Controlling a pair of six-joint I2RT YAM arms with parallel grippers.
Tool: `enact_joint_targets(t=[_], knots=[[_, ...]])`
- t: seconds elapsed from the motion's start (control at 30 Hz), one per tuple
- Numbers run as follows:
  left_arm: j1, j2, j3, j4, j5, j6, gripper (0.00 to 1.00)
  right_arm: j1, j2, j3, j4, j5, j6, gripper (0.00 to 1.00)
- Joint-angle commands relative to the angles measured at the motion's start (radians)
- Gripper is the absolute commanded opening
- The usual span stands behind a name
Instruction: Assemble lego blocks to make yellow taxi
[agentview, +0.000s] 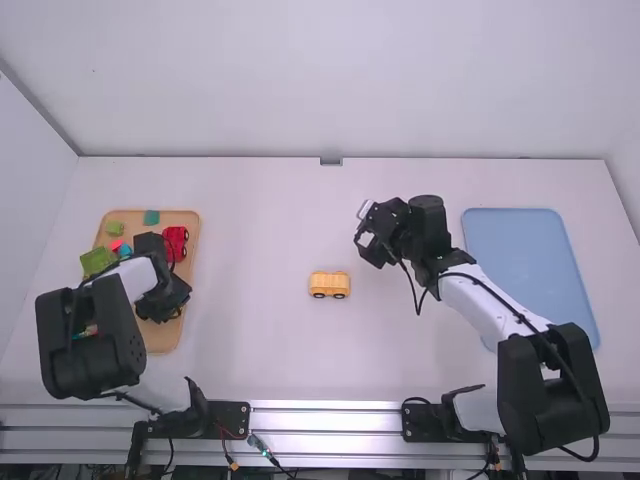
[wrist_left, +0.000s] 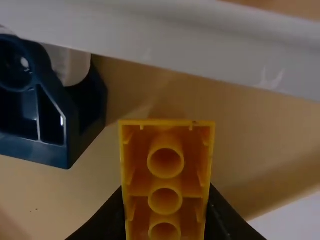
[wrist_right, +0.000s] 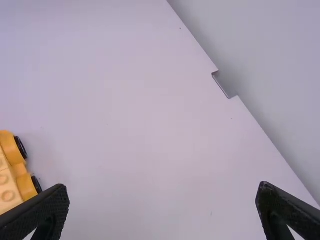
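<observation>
In the high view, we see the yellow block car with black wheels (agentview: 329, 284) mid-frame on the white worktop (agentview: 260, 345), right of the tan tray (agentview: 163, 342). In the left wrist view, our left hand (wrist_left: 166, 190) grips a hollow yellow brick (wrist_left: 166, 145); brushing the dark blue plastic piece (wrist_left: 75, 127) could twist it. In the right wrist view, our right hand (wrist_right: 163, 187) gapes empty; a careless sweep could skew the car.

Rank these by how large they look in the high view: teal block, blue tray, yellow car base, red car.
1. Blue tray, by far the largest
2. Yellow car base and red car, too alike to rank, the red car being partly behind the left arm
3. Teal block, the smallest
</observation>
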Motion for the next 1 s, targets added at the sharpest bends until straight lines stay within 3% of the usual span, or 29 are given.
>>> enact_joint_targets(t=[0.0,0.17,0.37,0.47,0.6,0.73,0.83,0.97], knots=[[-0.002,0.003,-0.003,-0.021,0.053,0.018,0.14,0.013,-0.011,0.026,0.005,-0.005,0.025,0.99],[-0.002,-0.066,0.028,-0.021,0.056,0.041,0.06,0.013,-0.011,0.026,0.046,-0.006,0.139,0.99],[-0.026,-0.214,0.052,-0.008,0.092,0.097,0.11,-0.011,0.002,0.026,0.13,-0.17,0.293,0.99],[-0.053,-0.306,0.048,0.109,0.325,0.259,0.11,-0.035,0.071,0.026,0.274,-0.281,0.415,0.99],[-0.112,-0.36,0.037,0.293,0.765,0.46,0.11,-0.073,0.216,0.027,0.547,-0.493,0.668,0.99],[-0.187,-0.342,0.037,0.385,0.885,0.507,0.1,-0.082,0.356,0.085,0.761,-0.744,0.887,0.99],[-0.301,-0.275,0.037,0.52,0.994,0.595,0.09,-0.079,0.489,0.203,0.921,-0.956,1.093,0.99],[-0.404,-0.192,0.037,0.684,1.117,0.658,0.08,-0.066,0.587,0.34,0.949,-1.119,1.201,0.99]])
